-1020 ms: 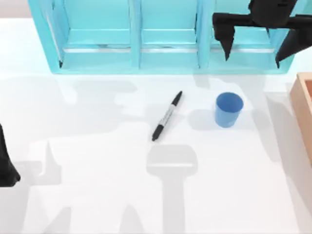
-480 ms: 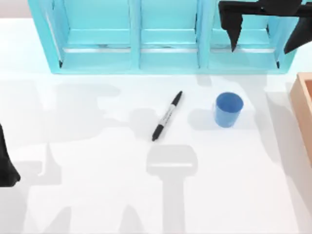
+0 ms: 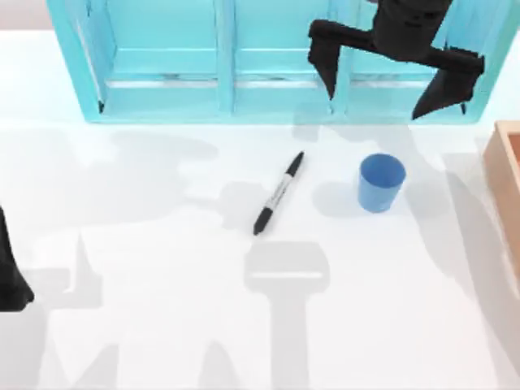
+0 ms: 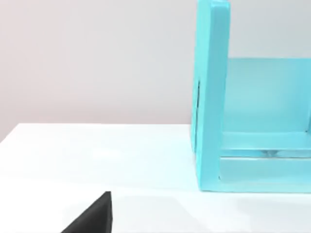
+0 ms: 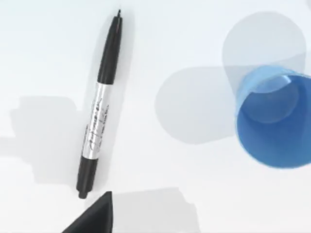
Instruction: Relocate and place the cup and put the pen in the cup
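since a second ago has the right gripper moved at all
Yes. Against the turquoise shelf, the right gripper has shifted toward the top view's left, jaws open, and now hangs behind the cup.

1. Cup [image 3: 381,183] showing plain blue.
2. Pen [image 3: 278,193] showing black with grey-white printed middle band.
3. Shelf [image 3: 219,61] showing turquoise.
4. Table [image 3: 162,325] showing white.
5. Right pincer [image 3: 390,80] showing black.

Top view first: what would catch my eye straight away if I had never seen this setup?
Probably the right gripper, black, its jaws spread wide, up over the turquoise shelf unit at the table's far edge. Just below it a small blue cup stands upright on the white table, with a black pen lying slantwise to the cup's left, apart from it. The left arm sits parked at the left edge.
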